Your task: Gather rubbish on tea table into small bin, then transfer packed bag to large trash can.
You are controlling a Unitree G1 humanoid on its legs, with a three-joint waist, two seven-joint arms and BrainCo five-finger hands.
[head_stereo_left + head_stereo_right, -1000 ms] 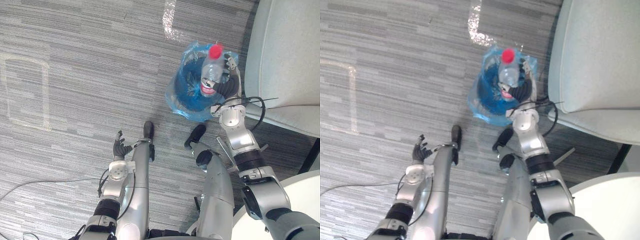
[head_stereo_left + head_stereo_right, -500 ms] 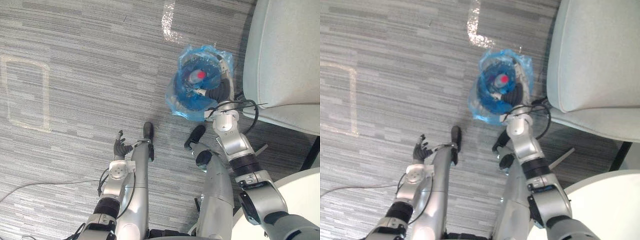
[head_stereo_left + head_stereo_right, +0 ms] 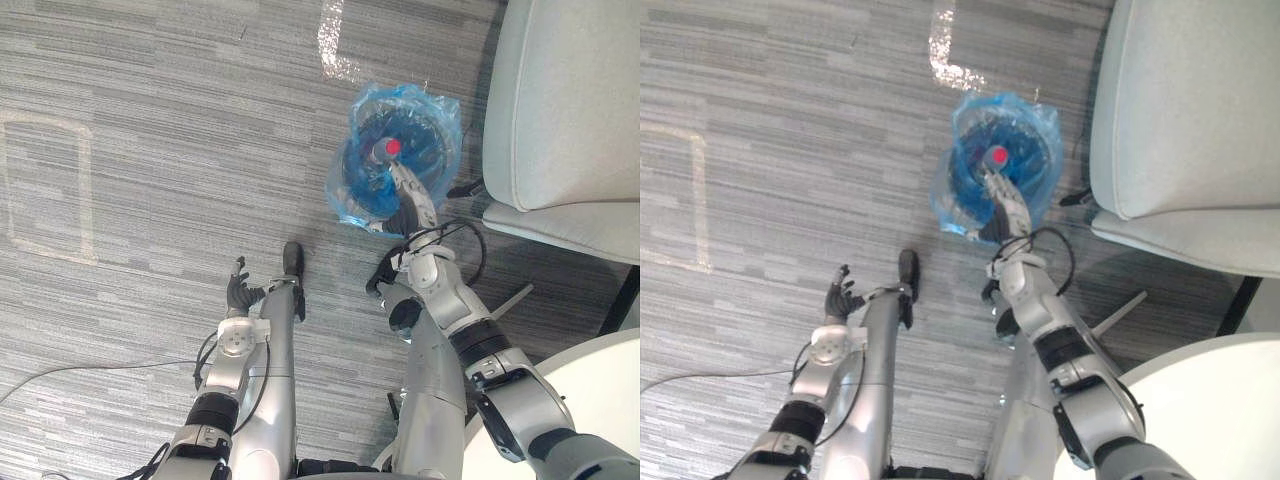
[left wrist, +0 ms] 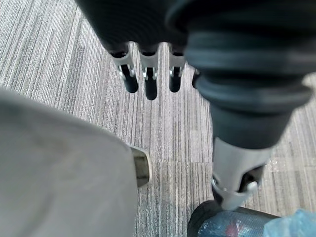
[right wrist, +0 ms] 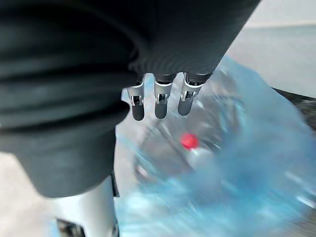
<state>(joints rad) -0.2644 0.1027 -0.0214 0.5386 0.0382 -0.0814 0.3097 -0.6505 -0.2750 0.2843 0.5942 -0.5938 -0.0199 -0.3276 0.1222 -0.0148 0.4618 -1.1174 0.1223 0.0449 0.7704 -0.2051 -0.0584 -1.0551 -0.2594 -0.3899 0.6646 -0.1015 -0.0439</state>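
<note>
Underfoot everywhere, grey striped carpet. Along the right edge, a pale grey cushioned chair; in the lower right corner, a slice of a round white tea table. Near the chair's front edge, upright on the carpet, a small round bin lined with a translucent blue plastic bag. Inside the bin, a clear plastic bottle with a red cap, cap upward. Just above the bin's near rim, the right hand: fingers straight and loosely spread, gripping nothing, close to the bottle, contact impossible to tell. Low and well apart from the bin, the left hand: fingers relaxed, likewise empty. Probably the gathering step, with the bottle lying in the bin and free of any grip. Next, most likely: lift the right hand clear without snagging the bag's loose edge, then turn to the table for further rubbish. Impossible to tell from that slice whether any waits there. Counted: one chair, one table, one bin, one bag, one bottle, two hands.
</note>
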